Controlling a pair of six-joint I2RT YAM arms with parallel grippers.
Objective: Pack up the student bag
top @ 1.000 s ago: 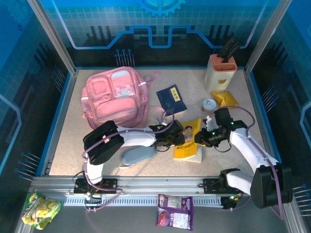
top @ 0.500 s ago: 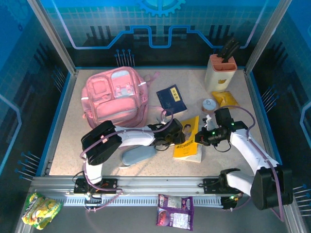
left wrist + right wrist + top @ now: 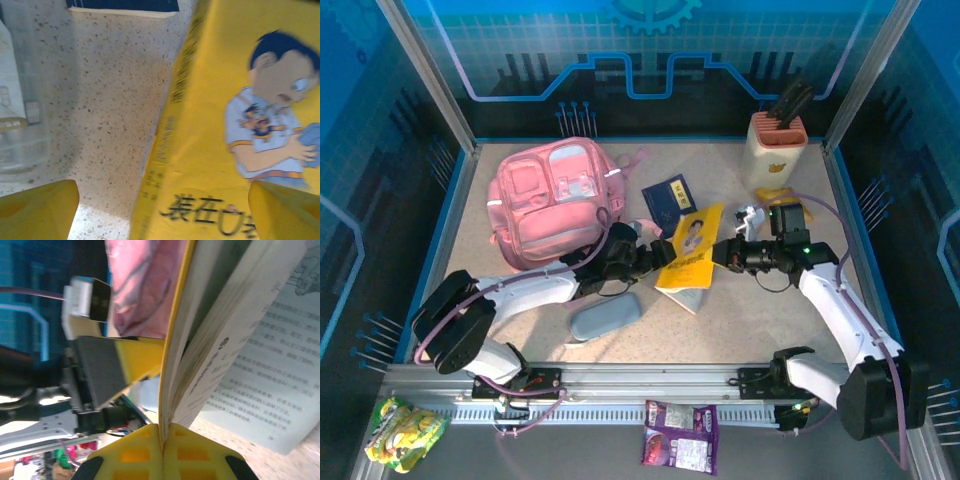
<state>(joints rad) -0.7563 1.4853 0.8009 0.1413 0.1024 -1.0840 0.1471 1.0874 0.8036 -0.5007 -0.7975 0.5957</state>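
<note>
Moved since a second ago: book, from partly lifted near the front to raised and tilted farther back, just beside blue book; left arm stretched out low; right gripper drawn back with the book. Top view: bag lies flat at back left, pockets up, strap loop toward back right, apart from both grippers; nearly as wide as long, so its long axis is uncertain, and no open zip can be made out. Book sits between left gripper and right gripper, long axis roughly front to back. Bag lies left and slightly back of the book; left arm is the nearer. Pencil case in front, apart. Left wrist view: fingers spread wide, one over bare table, the other over the yellow cover, spine between them; nothing pinched. Right wrist view: pads pressed together on the book's cover edge, pages fanning loose above; pink bag fabric beyond; left gripper's finger close to the cover. Judgement: the carry must go leftward to the bag, and an opening must be found first.
</note>
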